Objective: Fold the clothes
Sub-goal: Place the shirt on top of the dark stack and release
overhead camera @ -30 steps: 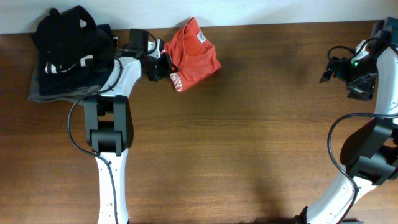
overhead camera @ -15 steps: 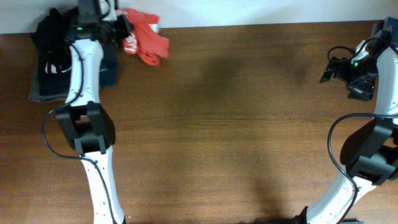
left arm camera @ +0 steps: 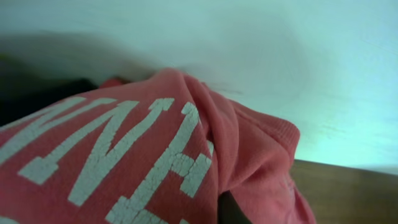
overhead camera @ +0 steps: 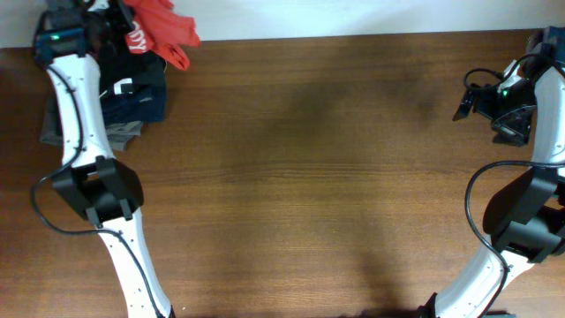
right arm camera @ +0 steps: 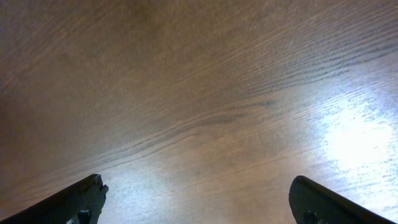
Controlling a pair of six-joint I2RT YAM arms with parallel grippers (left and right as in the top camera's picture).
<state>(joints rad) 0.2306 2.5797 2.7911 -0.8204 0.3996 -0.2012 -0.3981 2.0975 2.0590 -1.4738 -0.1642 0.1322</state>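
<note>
Soft, limp orange-red T-shirt (overhead camera: 164, 26) bunched in pinching left gripper (overhead camera: 119, 25) fingers, right gripper (right arm camera: 196, 190) fingers spread; likely best regrasped at hem corners.

White arm links (overhead camera: 75, 97), black joint housings (overhead camera: 88, 190), looping black cables (overhead camera: 468, 208)

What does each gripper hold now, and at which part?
The left gripper holds the orange-red T-shirt, bunched, beside its white print; exact part unclear. The right gripper holds nothing.

T-shirt (overhead camera: 161, 29) cut by top edge; left end effector (overhead camera: 122, 23) tips seemingly hidden.
</note>
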